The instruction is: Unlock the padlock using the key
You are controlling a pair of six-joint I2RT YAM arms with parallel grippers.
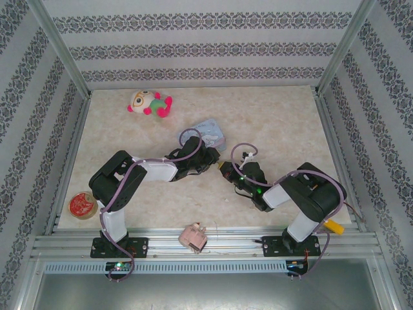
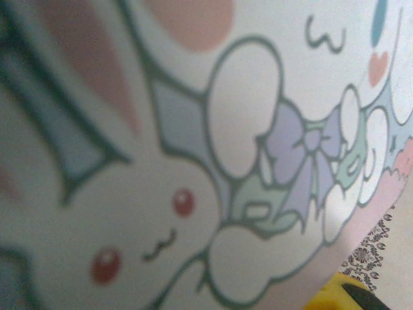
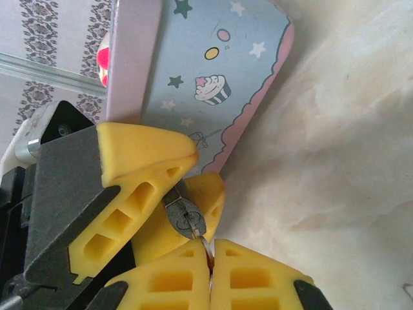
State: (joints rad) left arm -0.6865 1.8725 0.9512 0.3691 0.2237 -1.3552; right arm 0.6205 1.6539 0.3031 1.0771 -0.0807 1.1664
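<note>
Pale marbled tabletop (image 1: 271, 116); striped floral-patterned walls (image 1: 193, 48) on three sides; aluminium rails (image 1: 226, 242) along near edge.

Top external: fixed high behind the arm bases, facing down and forward, taking in the whole table (image 1: 284, 123). Left wrist: hard up against the cartoon tin (image 2: 193, 161), its print blurred by nearness. Right wrist: close in, looking past its own right pincer (image 3: 210, 248) onto the tin's edge. Shared across all three: the tin.

The key (image 3: 186, 219) looks dull grey metal; the tin (image 3: 213, 71) smooth, printed; the table (image 3: 348, 161) matt, marbled.
</note>
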